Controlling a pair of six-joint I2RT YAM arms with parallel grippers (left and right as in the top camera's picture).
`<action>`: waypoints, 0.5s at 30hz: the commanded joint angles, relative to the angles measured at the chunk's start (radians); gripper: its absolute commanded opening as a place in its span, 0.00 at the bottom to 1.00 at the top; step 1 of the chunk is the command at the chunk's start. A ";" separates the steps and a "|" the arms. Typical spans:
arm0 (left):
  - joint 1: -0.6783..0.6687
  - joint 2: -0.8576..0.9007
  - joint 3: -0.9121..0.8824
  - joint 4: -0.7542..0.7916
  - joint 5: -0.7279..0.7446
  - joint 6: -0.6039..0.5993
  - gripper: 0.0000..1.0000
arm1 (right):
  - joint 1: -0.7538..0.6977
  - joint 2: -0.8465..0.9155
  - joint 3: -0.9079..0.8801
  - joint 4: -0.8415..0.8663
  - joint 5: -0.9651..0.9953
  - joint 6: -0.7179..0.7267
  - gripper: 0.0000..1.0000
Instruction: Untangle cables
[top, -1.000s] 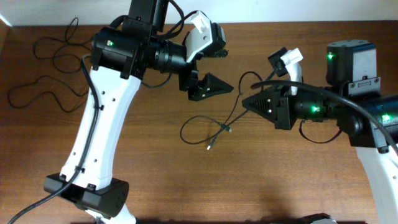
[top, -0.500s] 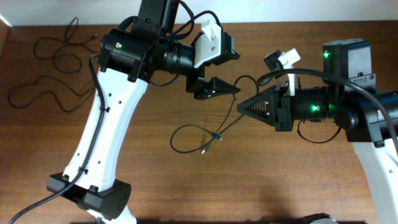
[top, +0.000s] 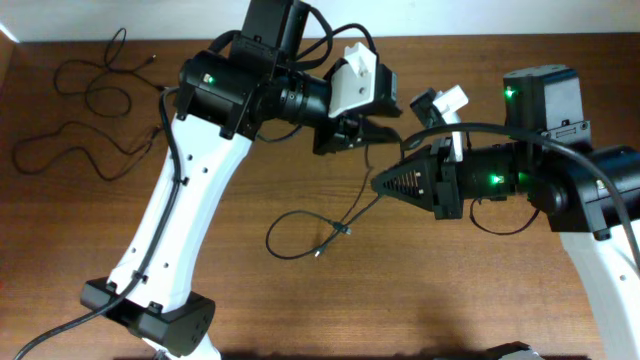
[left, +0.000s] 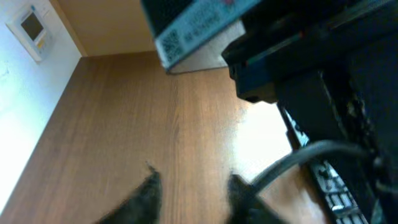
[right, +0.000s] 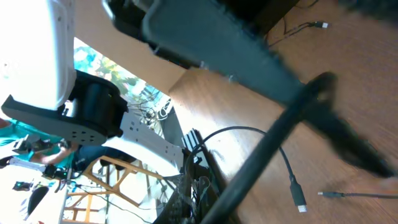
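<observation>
The right claw (top: 380, 187) is pressed tight together, and it looks to be pinching a thin black cord (top: 300, 236) right at its pointy tip. From there the cord hangs down in the air above the brown table (top: 480, 300). The rest of it hangs there in a loose loop with two small plugs near the middle. The left claw (top: 375, 133) hangs just above and beside the right one. In its own camera its two fingers (left: 148, 196) stand a bit apart with bare wood between them. I see nothing caught there, though that view is blurry, so I may be missing a thin cord. The other cables (top: 80, 110) lie at the top left corner of the table in wavy lines, well apart from both claws. A cord like this is very light and very soft. It flops and will not hold a shape, so it will swing and drag when lifted. It is thin and smooth, so it can slip out of a weak pinch. The plugs are the hard bits and can snag in a loop. I think the best place to take hold is on the plain cord close to the right claw, or just behind a plug, and then to pull gently.
</observation>
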 joint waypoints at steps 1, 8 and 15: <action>0.000 0.002 0.000 0.002 -0.003 -0.003 0.18 | 0.004 0.004 0.012 -0.013 0.051 -0.014 0.04; 0.000 0.002 0.000 0.003 -0.002 -0.003 0.00 | 0.004 0.006 0.011 -0.039 0.160 -0.014 0.04; 0.009 0.000 0.002 0.107 -0.001 -0.255 0.00 | 0.004 0.007 0.011 -0.052 0.292 -0.014 0.57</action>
